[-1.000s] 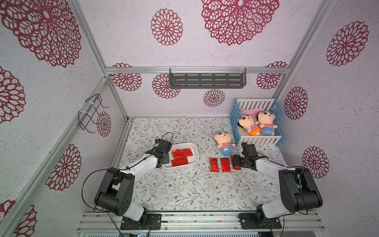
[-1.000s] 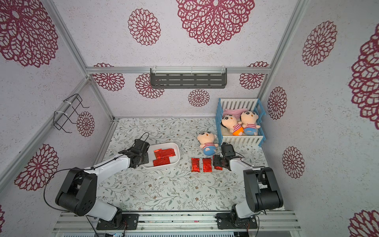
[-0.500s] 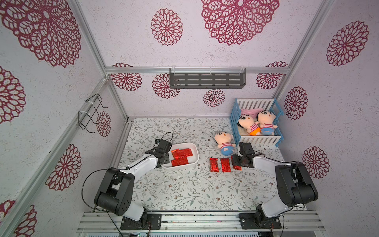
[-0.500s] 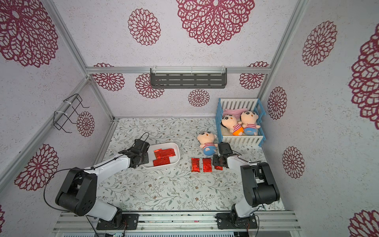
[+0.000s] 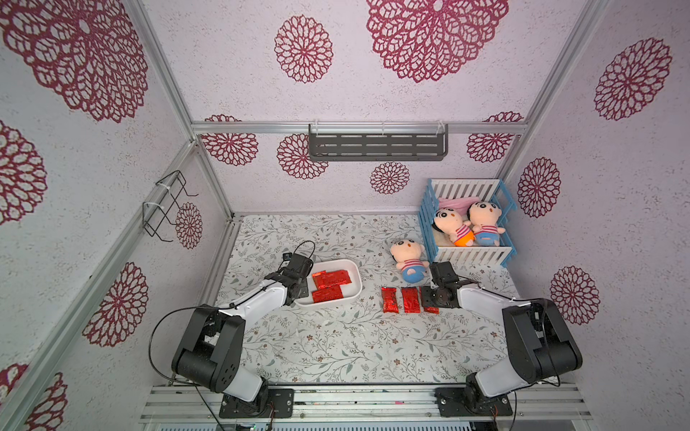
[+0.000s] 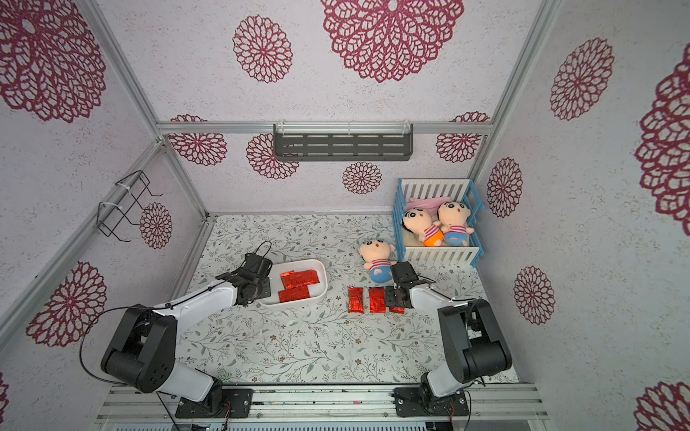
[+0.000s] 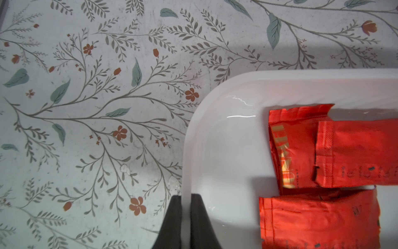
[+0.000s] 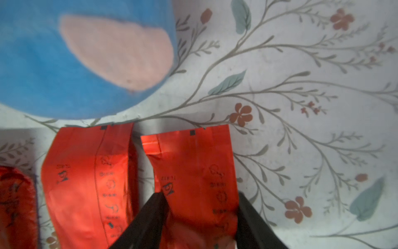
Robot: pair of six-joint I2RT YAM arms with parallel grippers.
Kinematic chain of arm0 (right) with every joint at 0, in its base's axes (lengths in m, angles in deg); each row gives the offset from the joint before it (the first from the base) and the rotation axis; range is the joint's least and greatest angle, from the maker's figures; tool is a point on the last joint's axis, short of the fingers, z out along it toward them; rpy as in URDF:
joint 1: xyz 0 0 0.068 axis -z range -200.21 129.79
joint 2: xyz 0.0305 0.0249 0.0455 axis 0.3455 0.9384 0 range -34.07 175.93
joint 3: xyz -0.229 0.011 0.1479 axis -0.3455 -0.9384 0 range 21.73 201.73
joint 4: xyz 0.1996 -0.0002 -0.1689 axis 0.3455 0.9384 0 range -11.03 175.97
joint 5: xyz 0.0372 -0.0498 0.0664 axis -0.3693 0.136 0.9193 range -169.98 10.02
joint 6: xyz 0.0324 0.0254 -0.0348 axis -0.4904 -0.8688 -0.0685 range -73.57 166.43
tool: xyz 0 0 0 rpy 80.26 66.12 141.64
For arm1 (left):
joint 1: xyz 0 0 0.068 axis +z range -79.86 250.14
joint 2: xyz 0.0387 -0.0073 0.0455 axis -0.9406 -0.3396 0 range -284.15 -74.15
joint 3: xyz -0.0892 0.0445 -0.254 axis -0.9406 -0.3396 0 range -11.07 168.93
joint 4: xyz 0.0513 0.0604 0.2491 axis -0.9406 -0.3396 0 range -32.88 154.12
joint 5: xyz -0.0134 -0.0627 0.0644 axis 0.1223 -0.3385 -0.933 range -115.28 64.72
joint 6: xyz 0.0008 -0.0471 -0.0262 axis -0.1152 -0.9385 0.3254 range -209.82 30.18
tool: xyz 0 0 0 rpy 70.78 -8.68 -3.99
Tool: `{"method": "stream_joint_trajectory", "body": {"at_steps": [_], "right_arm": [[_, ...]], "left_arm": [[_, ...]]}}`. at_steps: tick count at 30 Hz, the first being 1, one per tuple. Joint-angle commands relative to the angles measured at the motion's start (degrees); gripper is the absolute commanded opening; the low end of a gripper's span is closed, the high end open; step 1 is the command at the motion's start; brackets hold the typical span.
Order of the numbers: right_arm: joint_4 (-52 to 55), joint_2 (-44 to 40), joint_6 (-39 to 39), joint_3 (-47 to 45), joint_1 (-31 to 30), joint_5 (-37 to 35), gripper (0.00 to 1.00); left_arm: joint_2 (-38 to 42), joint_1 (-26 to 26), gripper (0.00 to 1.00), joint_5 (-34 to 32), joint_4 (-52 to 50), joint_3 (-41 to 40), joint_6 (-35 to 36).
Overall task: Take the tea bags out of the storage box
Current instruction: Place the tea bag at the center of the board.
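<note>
Left gripper (image 7: 186,197): jaws together, pinching storage box (image 5: 357,283) end wall. Three tea bags (image 5: 330,280) inside box, left of table (image 5: 336,354) centre. Three more in row, right of centre. Right gripper (image 8: 200,194): jaws apart, straddling rightmost tea bag (image 8: 193,168); whether clamped, cannot tell.

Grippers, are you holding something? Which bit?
The left gripper pinches the storage box by its rim. The right gripper straddles a tea bag near one end; grip unclear.
</note>
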State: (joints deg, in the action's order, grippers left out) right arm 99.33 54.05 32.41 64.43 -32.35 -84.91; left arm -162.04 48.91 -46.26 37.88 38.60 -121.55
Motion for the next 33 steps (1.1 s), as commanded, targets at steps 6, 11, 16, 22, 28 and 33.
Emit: {"method": "stream_joint_trajectory", "body": {"at_steps": [6, 11, 16, 22, 28, 33], "right_arm": [[0.12, -1.88, 0.05, 0.28, 0.01, -2.95, 0.62], [0.26, -2.78, 0.61, 0.45, 0.03, -2.02, 0.66], [5.47, -9.7, 1.52, 4.0, -0.54, -1.88, 0.68], [4.19, -20.38, 0.19, 9.72, -4.92, 6.95, 0.68], [-10.68, -10.97, -5.1, 14.64, -24.27, 11.43, 0.62], [-8.7, 7.48, -9.95, 30.16, -33.22, 5.07, 0.53]], "left_arm": [[-1.67, -0.88, 0.0, -0.18, -3.22, -0.98, 0.61], [-1.63, -0.91, 0.0, -0.22, -3.2, -0.98, 0.61], [-1.49, -0.93, 0.0, -0.45, -3.31, -1.07, 0.4], [-1.39, -1.0, 0.0, -0.74, -3.19, -1.2, 0.41], [-1.66, -1.1, 0.0, -0.91, -3.31, -0.98, 0.36], [-1.53, -1.13, 0.0, -1.0, -3.39, -0.98, 0.35]]}}
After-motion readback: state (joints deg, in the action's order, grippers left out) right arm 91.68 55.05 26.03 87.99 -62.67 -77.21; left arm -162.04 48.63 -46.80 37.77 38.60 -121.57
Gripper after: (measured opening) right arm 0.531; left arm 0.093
